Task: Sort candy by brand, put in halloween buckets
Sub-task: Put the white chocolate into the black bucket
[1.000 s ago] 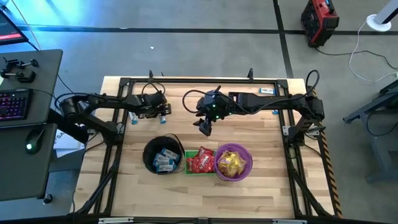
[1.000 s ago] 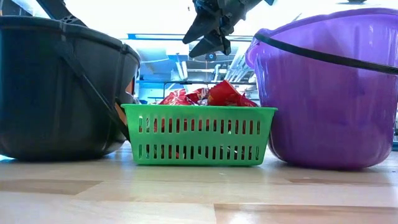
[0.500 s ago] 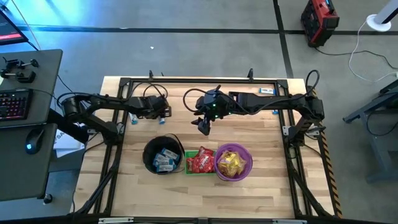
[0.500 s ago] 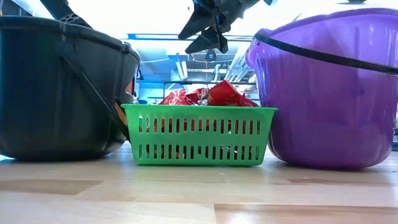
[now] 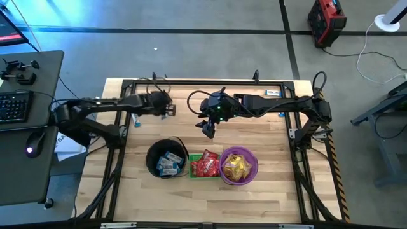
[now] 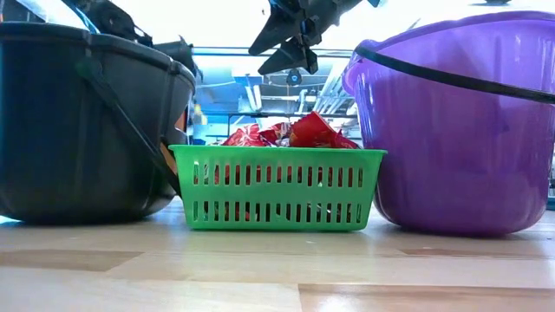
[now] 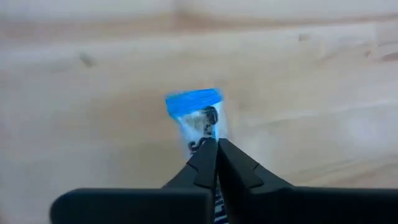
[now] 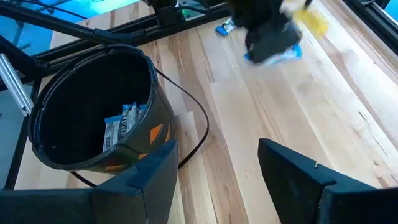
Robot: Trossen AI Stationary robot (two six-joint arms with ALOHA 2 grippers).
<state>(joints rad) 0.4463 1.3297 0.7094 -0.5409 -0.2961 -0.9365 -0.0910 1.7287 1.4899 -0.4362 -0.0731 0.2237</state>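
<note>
Candy [image 7: 198, 118]: crinkly blue-and-white wrapper, pinched in left gripper [image 7: 216, 152] above bare wood table [image 7: 323, 74], far-left area. Right gripper [image 8: 217, 165] spread wide, empty, mid-table. Round black pail [image 5: 166, 158], slotted square green basket [image 5: 204, 165], round purple bucket [image 5: 238, 166] in row, filled w/ candies.

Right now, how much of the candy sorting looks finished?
Mostly done: blue-and-white candies lie in the black pail, red ones fill the green basket, yellow ones the purple bucket. In hand: the left end effector is shut on a blue-and-white candy. Left: a few pieces by the table's far edge. The right end effector hangs open.
</note>
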